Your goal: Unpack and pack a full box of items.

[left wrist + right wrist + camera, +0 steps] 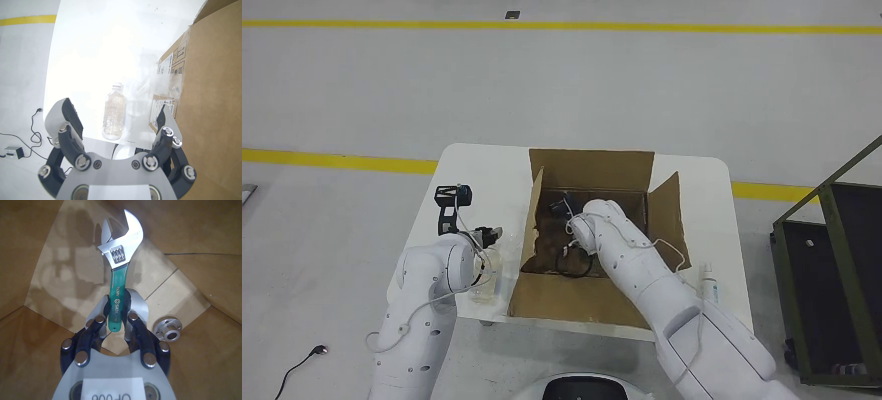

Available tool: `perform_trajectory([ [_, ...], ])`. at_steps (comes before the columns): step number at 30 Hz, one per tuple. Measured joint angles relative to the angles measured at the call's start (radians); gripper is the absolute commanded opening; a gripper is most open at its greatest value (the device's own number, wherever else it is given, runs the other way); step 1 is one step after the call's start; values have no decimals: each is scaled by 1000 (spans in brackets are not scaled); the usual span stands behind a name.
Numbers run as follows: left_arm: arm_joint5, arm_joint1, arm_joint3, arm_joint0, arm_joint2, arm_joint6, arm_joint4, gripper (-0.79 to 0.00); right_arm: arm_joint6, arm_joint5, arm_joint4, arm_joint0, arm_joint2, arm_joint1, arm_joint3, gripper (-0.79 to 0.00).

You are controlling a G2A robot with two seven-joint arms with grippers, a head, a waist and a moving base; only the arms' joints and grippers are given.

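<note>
An open cardboard box [592, 170] stands in the middle of the white table [482, 165]. My right arm is down inside it, and my right gripper [117, 306] is shut on the green handle of an adjustable wrench [121, 251], whose steel head is held above the box floor [175, 291]. A small metal flange [167, 330] lies on that floor beside the gripper. My left gripper [117, 115] hangs open over the table outside the box wall [211, 94], a little above a clear plastic bottle [114, 113]. That bottle [482, 285] rests near the table's front edge.
A black camera mount on my left arm is left of the box. A white bottle [708, 282] sits at the table's right side. A dark metal rack [832, 280] stands off the table to the right. A dark loop [574, 262] of cable hangs from my right wrist.
</note>
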Motion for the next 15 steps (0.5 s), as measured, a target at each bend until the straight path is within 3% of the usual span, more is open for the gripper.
perform_trajectory([
  [8,0,0,0,0,0,0,0,0,100,26,-38,-69,39,48,-207,-785],
  [15,0,0,0,0,0,0,0,0,274,33,-152,-265,142,130,-623,-785],
])
